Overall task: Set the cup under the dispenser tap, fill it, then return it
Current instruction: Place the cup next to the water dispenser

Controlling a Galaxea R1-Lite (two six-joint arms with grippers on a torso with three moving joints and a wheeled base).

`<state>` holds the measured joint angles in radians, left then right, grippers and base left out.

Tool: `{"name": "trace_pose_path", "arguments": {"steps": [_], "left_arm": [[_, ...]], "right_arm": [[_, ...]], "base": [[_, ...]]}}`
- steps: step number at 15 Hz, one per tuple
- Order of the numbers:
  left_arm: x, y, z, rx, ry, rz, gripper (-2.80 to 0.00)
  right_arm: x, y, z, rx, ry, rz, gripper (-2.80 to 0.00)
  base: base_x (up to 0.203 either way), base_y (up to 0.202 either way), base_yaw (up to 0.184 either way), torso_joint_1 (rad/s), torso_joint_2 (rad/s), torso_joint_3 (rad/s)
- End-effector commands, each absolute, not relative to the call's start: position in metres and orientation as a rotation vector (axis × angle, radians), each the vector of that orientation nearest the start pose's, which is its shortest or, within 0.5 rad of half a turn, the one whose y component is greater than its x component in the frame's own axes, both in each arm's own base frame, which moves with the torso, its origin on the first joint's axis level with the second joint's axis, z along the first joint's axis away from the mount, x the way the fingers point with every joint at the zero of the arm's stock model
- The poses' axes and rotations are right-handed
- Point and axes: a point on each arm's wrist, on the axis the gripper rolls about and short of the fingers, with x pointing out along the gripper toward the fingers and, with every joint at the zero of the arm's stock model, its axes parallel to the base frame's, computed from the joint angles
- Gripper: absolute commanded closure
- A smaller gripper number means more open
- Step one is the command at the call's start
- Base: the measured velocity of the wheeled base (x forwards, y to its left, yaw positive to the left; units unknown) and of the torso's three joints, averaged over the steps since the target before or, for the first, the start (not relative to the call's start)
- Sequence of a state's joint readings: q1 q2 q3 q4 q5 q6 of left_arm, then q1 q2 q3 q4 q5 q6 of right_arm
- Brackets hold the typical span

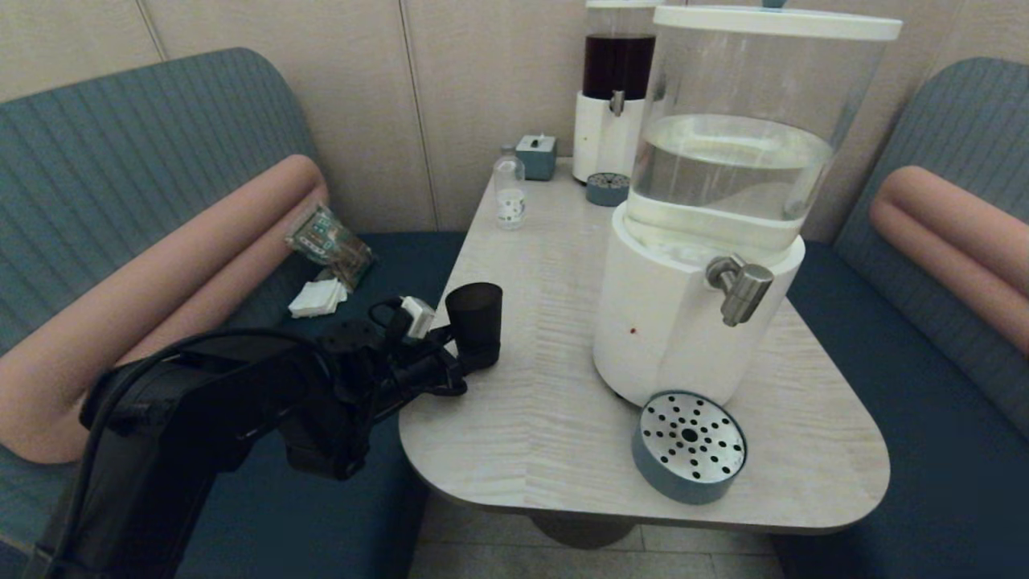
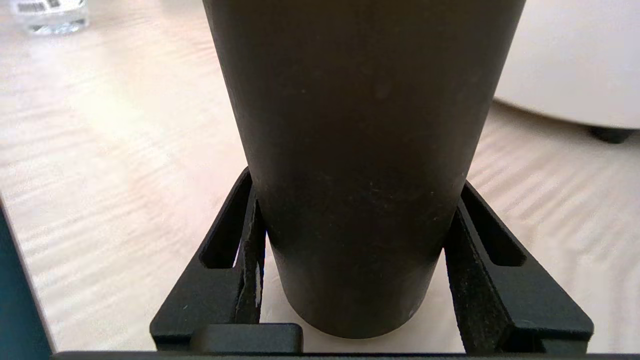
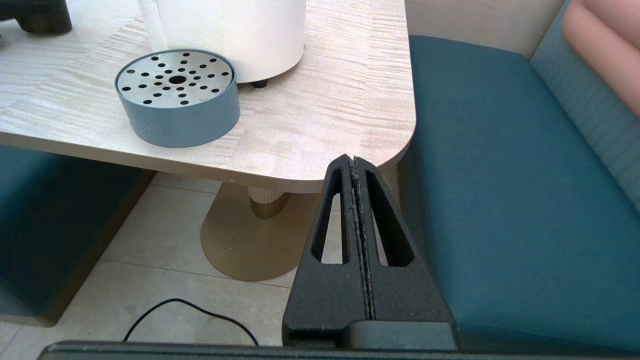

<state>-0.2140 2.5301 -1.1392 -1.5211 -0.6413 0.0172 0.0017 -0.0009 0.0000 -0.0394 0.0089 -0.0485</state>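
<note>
We see the dark, tapered, handleless plastic cup [image 1: 475, 320] upright at the pale wooden table [image 1: 563, 338] left edge | our left gripper [image 1: 470, 354] clasps its base | right gripper [image 3: 356, 165] clenched, parked off-table.

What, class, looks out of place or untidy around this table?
A crumpled printed packet and white paper napkins lie on the dark blue bench seat, not the table. A small red speck marks the large dispenser's white base.
</note>
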Motion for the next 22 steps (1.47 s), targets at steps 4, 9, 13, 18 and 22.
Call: {"name": "trace_pose_path", "arguments": {"steps": [4,9,13,18,22], "left_arm": [[0.439,-0.108,0.017,0.044,-0.135,-0.851,-2.80],[0.437,-0.108,0.020,0.056,-0.140,-0.849,-2.80],[0.427,-0.106,0.027,0.055,-0.123,-0.847,-2.80],[0.393,-0.099,0.037,0.053,-0.048,-0.850,-2.80],[0.364,-0.092,0.050,0.058,-0.007,-0.847,-2.80]], "right_arm": [[-0.022,0.000,0.075,-0.049,-0.027,0.010,0.00],[-0.022,0.000,0.075,-0.049,-0.027,0.011,0.00],[-0.022,0.000,0.075,-0.049,-0.026,0.011,0.00],[-0.022,0.000,0.075,-0.049,-0.026,0.010,0.00],[-0.022,0.000,0.075,-0.049,-0.026,0.010,0.00]], "base": [[0.000,0.000,0.000,0.000,0.00,0.000],[0.000,0.000,0.000,0.000,0.00,0.000],[0.000,0.000,0.000,0.000,0.00,0.000],[0.000,0.000,0.000,0.000,0.00,0.000],[0.000,0.000,0.000,0.000,0.00,0.000]]}}
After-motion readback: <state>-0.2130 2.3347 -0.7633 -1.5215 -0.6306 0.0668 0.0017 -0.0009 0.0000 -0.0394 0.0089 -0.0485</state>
